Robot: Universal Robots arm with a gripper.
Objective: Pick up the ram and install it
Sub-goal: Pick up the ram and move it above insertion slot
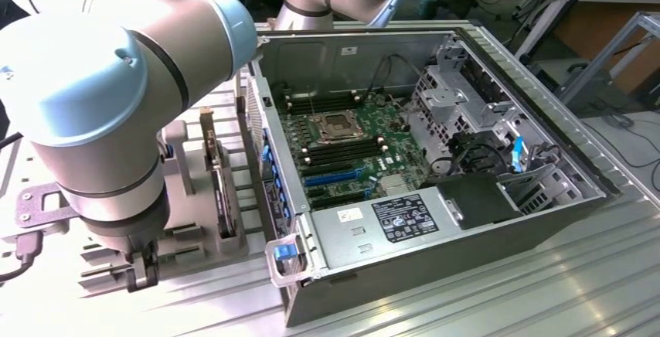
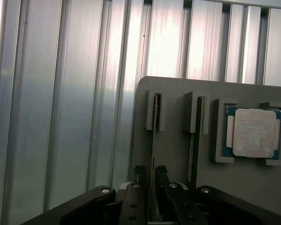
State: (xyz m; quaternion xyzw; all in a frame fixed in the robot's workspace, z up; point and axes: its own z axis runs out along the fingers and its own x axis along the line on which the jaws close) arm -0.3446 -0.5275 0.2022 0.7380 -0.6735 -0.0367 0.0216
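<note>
The ram [image 2: 153,145] stands on edge in a slot of a grey holder [image 2: 173,93], seen as a thin dark strip. My gripper [image 2: 151,172] is over it, its two black fingers [image 2: 140,174] on either side of the stick, closing on it. In the exterior view the gripper [image 1: 134,271] hangs low over the same holder [image 1: 191,225] at that view's left, beside the open computer case [image 1: 413,221]. The motherboard [image 1: 351,151] lies inside the case, with dark memory slots [image 1: 335,154] below the processor socket [image 1: 338,126].
A second slim stick [image 2: 193,140] stands in the neighbouring slot, and a square silver processor chip [image 2: 253,132] rests in a pocket of the holder. A taller card [image 1: 212,155] stands upright between holder and case. The ribbed metal table [image 1: 495,291] surrounds everything.
</note>
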